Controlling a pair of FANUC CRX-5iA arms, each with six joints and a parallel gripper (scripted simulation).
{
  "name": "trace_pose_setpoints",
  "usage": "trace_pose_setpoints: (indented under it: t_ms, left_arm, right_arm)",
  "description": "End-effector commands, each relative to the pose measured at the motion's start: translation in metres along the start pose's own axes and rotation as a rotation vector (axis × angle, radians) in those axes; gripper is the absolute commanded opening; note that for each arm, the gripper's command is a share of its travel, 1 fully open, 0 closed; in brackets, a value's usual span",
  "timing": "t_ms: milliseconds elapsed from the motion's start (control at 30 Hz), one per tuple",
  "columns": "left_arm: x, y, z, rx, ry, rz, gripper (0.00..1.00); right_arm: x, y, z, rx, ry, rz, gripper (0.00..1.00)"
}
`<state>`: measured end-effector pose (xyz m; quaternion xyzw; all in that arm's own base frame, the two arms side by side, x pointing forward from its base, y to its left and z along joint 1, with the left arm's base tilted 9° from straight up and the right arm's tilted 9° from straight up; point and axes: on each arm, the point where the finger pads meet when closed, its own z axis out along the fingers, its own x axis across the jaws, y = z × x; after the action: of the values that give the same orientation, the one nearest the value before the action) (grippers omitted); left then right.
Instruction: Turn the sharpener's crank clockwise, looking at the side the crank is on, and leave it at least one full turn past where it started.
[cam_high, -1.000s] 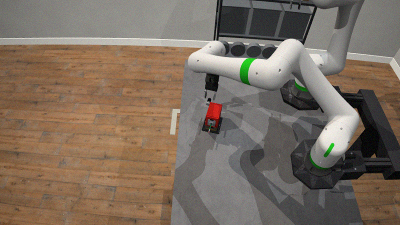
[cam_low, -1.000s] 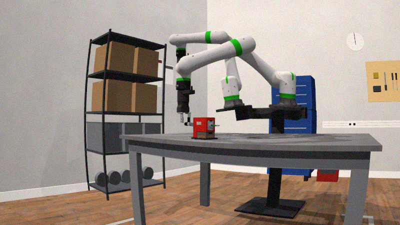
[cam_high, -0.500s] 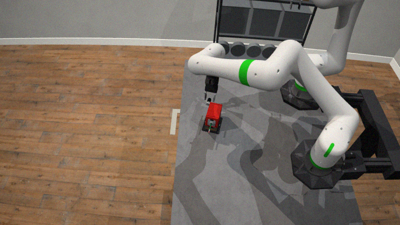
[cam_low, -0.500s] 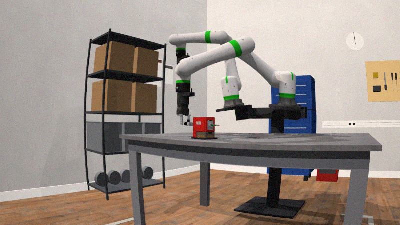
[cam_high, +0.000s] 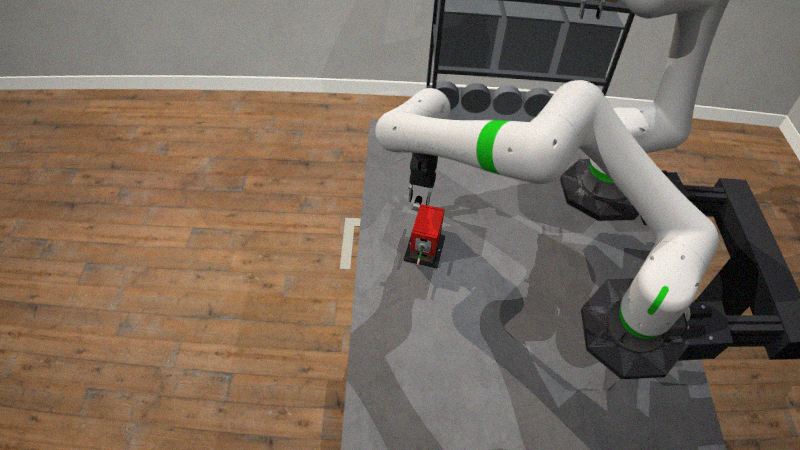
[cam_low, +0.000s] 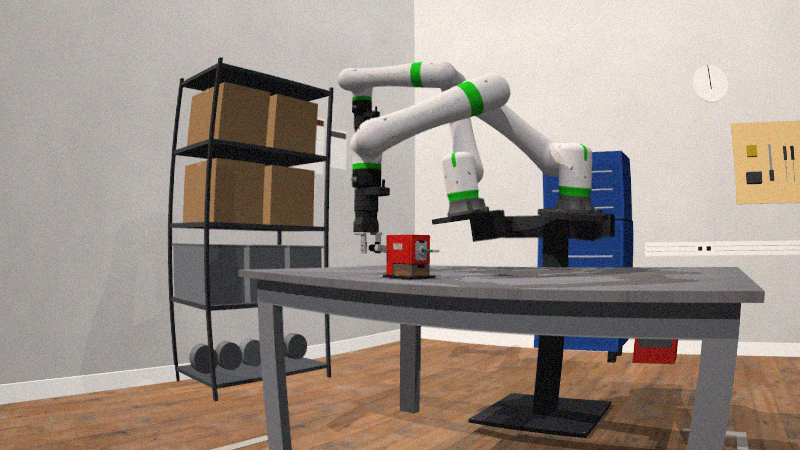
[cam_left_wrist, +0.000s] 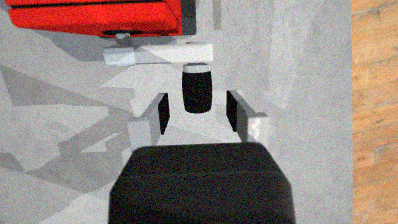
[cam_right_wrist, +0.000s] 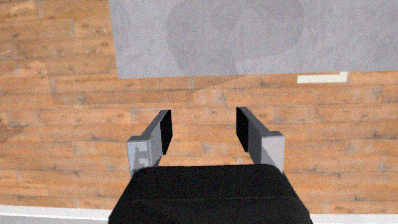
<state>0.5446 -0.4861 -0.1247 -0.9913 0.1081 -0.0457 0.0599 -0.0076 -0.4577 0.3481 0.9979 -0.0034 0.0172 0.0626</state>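
The red sharpener (cam_high: 427, 223) (cam_low: 408, 256) (cam_left_wrist: 95, 20) stands upright on its dark base near the table's edge. A green pencil (cam_high: 420, 256) (cam_low: 431, 250) sticks out of the side opposite the crank. The light crank arm (cam_left_wrist: 170, 53) lies sideways across the left wrist view, and the black handle (cam_left_wrist: 197, 90) sits at its right end, pointing away from the sharpener. My left gripper (cam_high: 420, 195) (cam_low: 370, 244) (cam_left_wrist: 197, 104) is open and points down, with the handle's free end between its fingertips and gaps on both sides. My right gripper (cam_high: 591, 10) (cam_right_wrist: 203, 121) is open and empty, high up and away from the sharpener.
The grey table (cam_high: 447, 358) (cam_low: 559, 282) (cam_right_wrist: 145, 45) ends close beside the sharpener, with wooden floor beyond. The left arm's white forearm reaches over the table above the crank side. A black shelf rack (cam_low: 209, 268) with boxes stands behind.
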Motion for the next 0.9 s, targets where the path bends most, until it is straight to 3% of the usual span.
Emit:
trace_pose_setpoints:
  t_ms: [0,700,733,867]
  left_arm:
    - [0.0009,0.0011,-0.0015,-0.002,0.003,0.000,0.97]
    - [0.0009,0.0011,-0.0013,-0.002,0.003,0.000,0.97]
    - [0.0009,0.0011,-0.0013,-0.002,0.003,0.000,0.00]
    - [0.0009,0.0011,-0.0013,-0.002,0.003,0.000,0.00]
  right_arm:
    - [-0.0003,0.0003,-0.0011,-0.002,0.000,0.000,1.00]
    - [-0.0003,0.0003,-0.0011,-0.002,0.000,0.000,1.00]
    - [-0.0003,0.0003,-0.0011,-0.002,0.000,0.000,1.00]
    - [-0.0003,0.0003,-0.0011,-0.002,0.000,0.000,1.00]
